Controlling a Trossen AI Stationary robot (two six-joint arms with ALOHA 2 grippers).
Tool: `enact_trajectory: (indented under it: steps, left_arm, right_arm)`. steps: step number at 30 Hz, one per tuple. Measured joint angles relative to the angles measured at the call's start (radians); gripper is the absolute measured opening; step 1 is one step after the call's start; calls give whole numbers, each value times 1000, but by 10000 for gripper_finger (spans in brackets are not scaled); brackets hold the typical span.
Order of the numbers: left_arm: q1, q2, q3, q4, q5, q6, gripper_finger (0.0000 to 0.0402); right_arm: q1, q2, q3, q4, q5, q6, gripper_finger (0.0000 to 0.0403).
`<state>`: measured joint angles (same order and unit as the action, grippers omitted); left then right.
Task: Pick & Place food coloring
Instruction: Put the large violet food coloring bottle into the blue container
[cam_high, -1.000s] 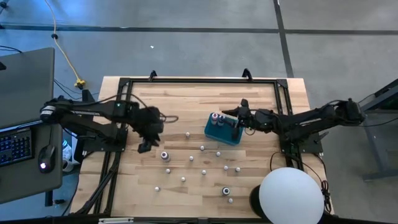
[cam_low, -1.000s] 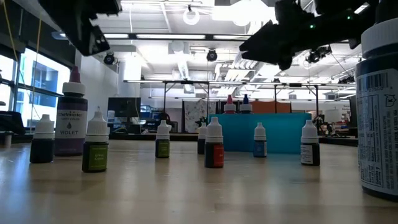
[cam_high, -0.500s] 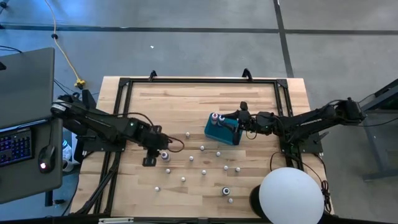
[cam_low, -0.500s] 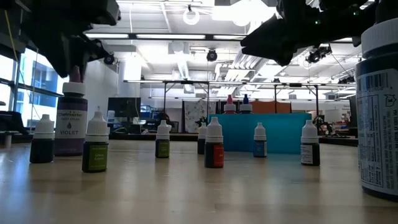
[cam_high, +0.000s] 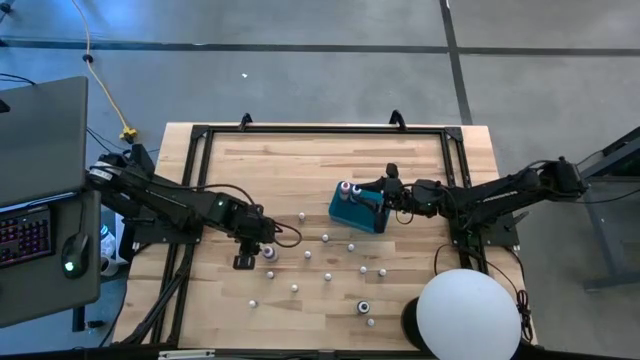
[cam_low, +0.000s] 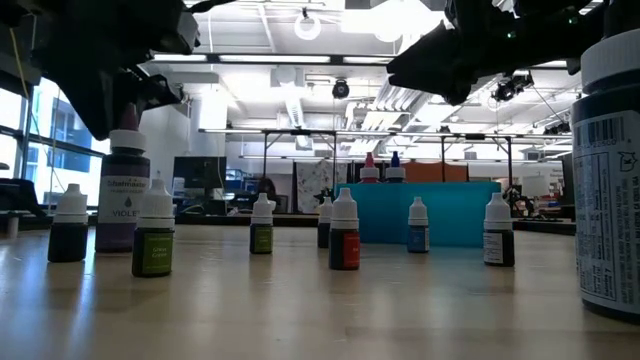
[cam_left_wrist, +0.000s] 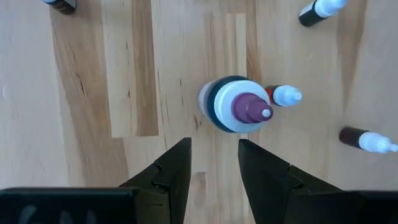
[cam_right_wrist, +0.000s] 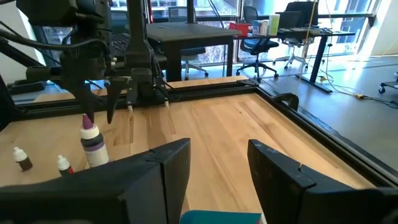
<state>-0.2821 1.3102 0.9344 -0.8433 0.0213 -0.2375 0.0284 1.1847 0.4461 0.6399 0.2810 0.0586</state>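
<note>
My left gripper (cam_high: 256, 246) is open and points down over the tall violet bottle (cam_high: 268, 252), which stands upright on the wood. In the left wrist view the bottle's purple tip (cam_left_wrist: 249, 109) lies just beyond my fingertips (cam_left_wrist: 213, 142), nearer one finger. My right gripper (cam_high: 383, 192) hangs open above the teal box (cam_high: 358, 211), empty; the box's rim (cam_right_wrist: 217, 218) shows below its fingers. Two bottles with pink and blue tops (cam_low: 381, 165) stand in the box. Several small white-capped bottles (cam_high: 325, 238) stand scattered on the table. My left gripper is at the violet bottle's top (cam_right_wrist: 89, 127) from above, fingers pointing down. Whether a finger touches the tip, I cannot tell. The bottle stands on the table.
A black frame rail (cam_high: 320, 128) runs round the tabletop. A large dark bottle (cam_high: 364, 307) stands near the near edge, close to the low camera (cam_low: 610, 170). A white dome (cam_high: 468, 315) covers the near right corner. Bare wood lies toward the far edge.
My left gripper has moved toward the near edge and the right and come down over the violet bottle, staying open. In the low view the violet bottle has shifted a little sideways in the last half second. My right gripper has kept over the teal box.
</note>
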Motion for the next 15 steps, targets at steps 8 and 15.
enact_trajectory:
  steps: [8, 15]
  left_arm:
    - [0, 0, 0, -6, 0, -7, 132]
    - [0, 0, 24, -6, 1, -29, 132]
  right_arm:
    - [0, 0, 0, 0, 0, 0, 154]
    - [0, 0, 0, 0, 0, 0, 154]
